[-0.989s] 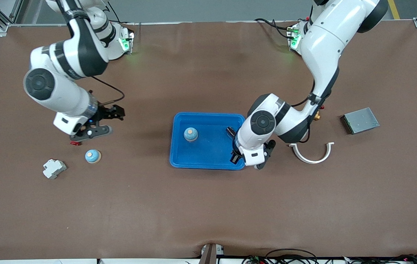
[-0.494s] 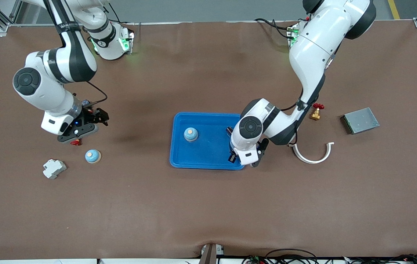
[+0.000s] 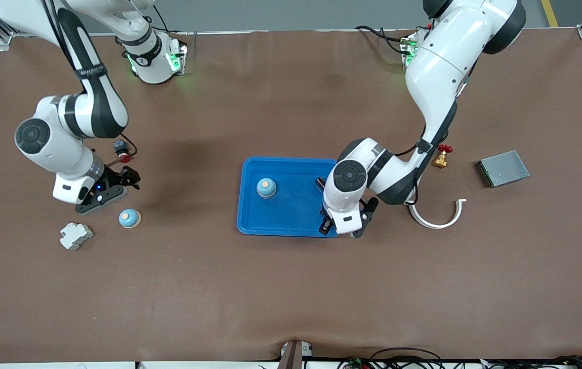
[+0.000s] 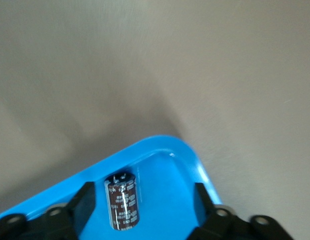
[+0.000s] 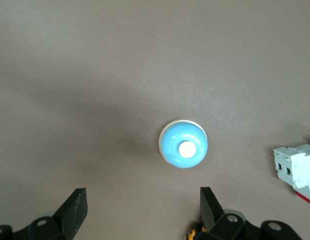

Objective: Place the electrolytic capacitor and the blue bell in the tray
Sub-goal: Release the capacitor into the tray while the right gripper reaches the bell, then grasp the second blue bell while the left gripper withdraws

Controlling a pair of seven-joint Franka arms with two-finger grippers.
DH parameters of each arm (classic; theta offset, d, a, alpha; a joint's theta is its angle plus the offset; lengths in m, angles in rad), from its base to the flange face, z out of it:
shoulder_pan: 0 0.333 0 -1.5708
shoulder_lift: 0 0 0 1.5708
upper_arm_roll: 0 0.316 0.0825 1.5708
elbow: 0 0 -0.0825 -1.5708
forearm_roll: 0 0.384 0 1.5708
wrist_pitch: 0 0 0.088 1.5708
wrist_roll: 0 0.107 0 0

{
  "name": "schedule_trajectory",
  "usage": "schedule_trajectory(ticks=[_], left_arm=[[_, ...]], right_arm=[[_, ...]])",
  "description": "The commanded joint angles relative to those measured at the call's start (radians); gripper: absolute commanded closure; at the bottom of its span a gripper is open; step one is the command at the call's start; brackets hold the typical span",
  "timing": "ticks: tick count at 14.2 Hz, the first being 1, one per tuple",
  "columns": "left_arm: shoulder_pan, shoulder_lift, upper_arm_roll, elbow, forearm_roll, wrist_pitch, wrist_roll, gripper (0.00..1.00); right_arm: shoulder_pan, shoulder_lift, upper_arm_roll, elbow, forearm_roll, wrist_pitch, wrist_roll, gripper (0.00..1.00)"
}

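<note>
Now the left gripper stands open, the capacitor loose in the tray; lifting could nudge it. Right gripper, open, hovers near a blue bell.

Your two arms are glossy white jointed shells with black bands at the joints and round black caps on the elbow housings. The right arm carries a narrow black band with small white lettering; a thin black cable loops near its wrist. The left arm has a black cable clipped along its forearm. Both bases show green indicator lights. Each wrist ends in a white block, and the wrist views show black fingers with visible screw holes.
</note>
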Motion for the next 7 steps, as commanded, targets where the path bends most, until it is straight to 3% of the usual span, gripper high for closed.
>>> schedule_trajectory(ticks=[1,7], left_arm=[[0.013,-0.145,0.013,-0.014,0.027,-0.109,0.050,0.00],[0.123,-0.381,0.011,-0.014,0.015,-0.356,0.216,0.00]], right_arm=[[-0.030,0.079,0.019,0.045,-0.010,0.025,-0.027,0.00],[-0.035,0.180,0.019,0.142,-0.011,0.014,-0.096,0.00]])
